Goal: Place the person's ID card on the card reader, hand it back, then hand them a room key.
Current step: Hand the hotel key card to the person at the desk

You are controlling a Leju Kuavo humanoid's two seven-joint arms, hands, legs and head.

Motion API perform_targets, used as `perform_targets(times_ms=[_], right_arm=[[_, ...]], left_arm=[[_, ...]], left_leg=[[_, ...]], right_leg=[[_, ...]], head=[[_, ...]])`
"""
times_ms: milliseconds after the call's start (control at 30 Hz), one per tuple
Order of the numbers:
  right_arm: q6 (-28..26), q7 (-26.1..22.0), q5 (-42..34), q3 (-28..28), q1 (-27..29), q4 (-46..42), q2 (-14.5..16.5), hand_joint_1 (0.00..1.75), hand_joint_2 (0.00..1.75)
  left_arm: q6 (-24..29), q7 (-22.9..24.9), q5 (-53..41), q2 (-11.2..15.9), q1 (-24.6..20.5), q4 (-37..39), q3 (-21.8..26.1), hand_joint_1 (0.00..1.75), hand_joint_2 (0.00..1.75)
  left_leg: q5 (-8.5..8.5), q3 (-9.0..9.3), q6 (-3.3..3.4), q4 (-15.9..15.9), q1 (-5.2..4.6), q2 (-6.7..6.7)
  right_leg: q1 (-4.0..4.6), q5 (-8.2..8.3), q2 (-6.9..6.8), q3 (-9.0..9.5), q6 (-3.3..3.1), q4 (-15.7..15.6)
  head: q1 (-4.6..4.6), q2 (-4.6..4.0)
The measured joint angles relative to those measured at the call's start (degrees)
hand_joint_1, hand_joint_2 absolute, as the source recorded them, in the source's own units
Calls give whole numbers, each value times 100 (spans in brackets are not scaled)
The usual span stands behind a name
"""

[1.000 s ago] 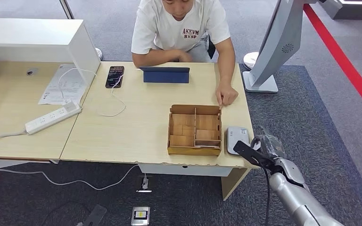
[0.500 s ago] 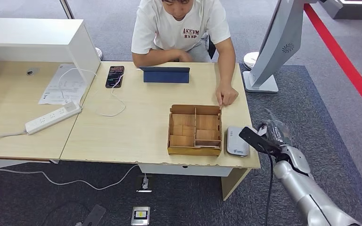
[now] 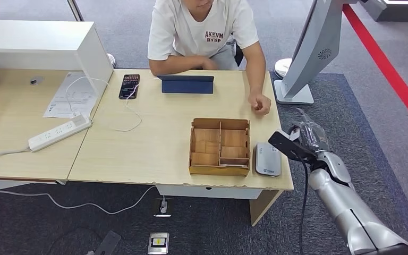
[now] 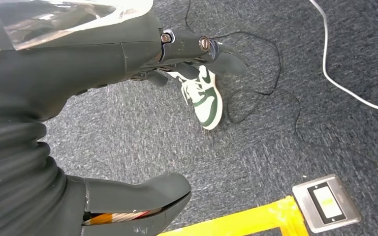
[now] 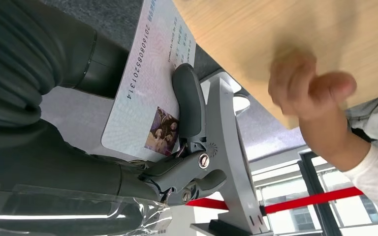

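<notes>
The right robot hand (image 3: 304, 142) pinches the white printed ID card (image 5: 145, 93) just off the table's (image 3: 154, 138) right edge, beside the grey card reader (image 3: 267, 159). The thin grip could slip before the person's hand (image 3: 261, 103) takes it.

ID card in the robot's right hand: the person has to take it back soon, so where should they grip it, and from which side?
Likely the free end of the ID card, the printed half past the dark finger that presses near the photo. The right hand holds it beside the desk, so the person's hand should come from the far side, pinching both faces.
</notes>
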Motion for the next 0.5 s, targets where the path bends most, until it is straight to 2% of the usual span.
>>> perform_targets(times_ms=[500], right_arm=[[277,134,268,137,349,10,218,175,175]], left_arm=[[-6,39,111,0,9,0,-3,0,175]], left_leg=[[0,-1,0,0,0,0]], right_leg=[[0,0,0,-1,0,0]], head=[[1,0]])
